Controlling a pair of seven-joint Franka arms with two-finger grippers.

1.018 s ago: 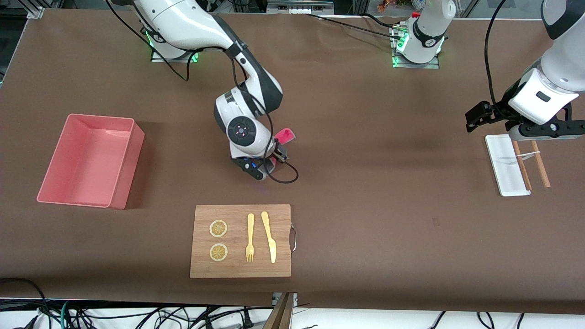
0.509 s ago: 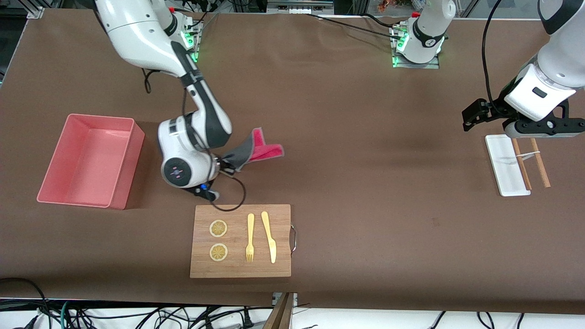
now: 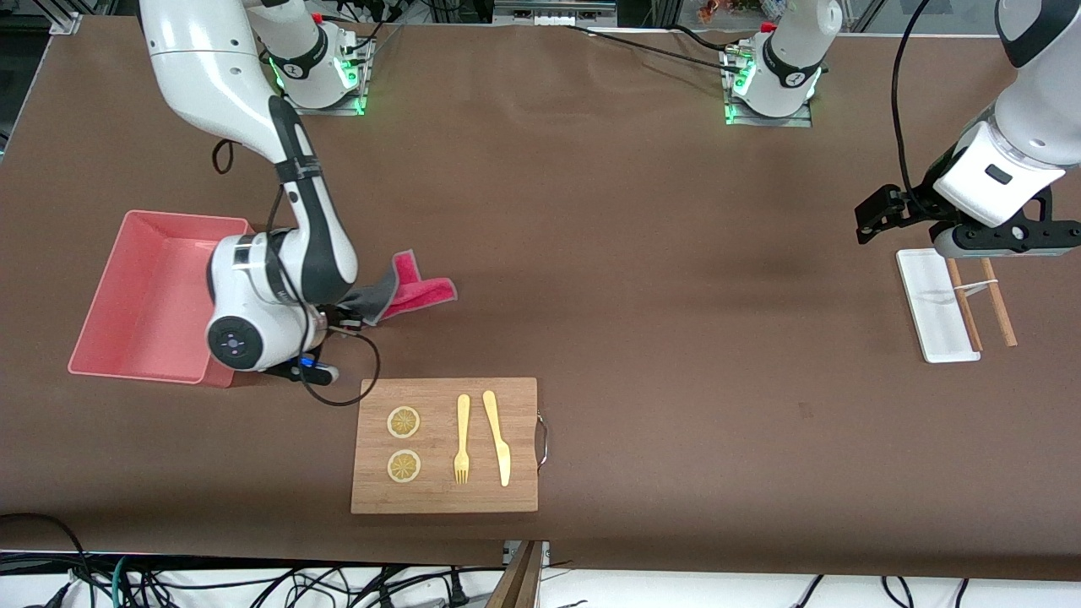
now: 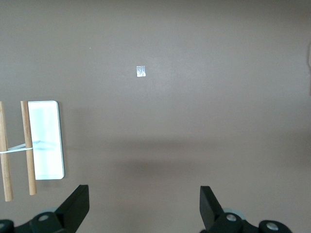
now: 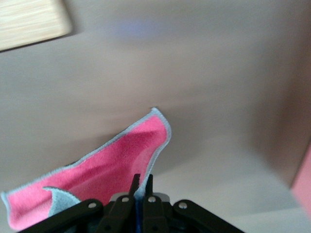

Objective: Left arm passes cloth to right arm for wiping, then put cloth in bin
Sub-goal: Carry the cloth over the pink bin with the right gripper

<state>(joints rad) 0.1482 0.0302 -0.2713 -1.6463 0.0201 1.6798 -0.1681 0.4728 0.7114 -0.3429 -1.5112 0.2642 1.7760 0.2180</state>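
Note:
The cloth (image 3: 404,290), crimson-pink on one face and dark grey on the other, trails from my right gripper (image 3: 348,318), which is shut on its edge. In the right wrist view the pink cloth (image 5: 102,170) hangs from the pinched right gripper (image 5: 141,178) above the brown table. That gripper hovers beside the pink bin (image 3: 143,295), over the table between the bin and the wooden board. My left gripper (image 3: 878,215) waits open over the left arm's end of the table, near the white tray; its fingers (image 4: 77,204) stand wide apart with nothing between them.
A wooden board (image 3: 445,445) with two lemon slices, a fork and a knife lies nearer the front camera than the right gripper. A small white tray (image 3: 933,306) and two tan sticks (image 3: 998,302) sit at the left arm's end.
The right arm has carried the cloth from the table's middle toward the bin, now hovering next to its wall. The left arm has barely moved.

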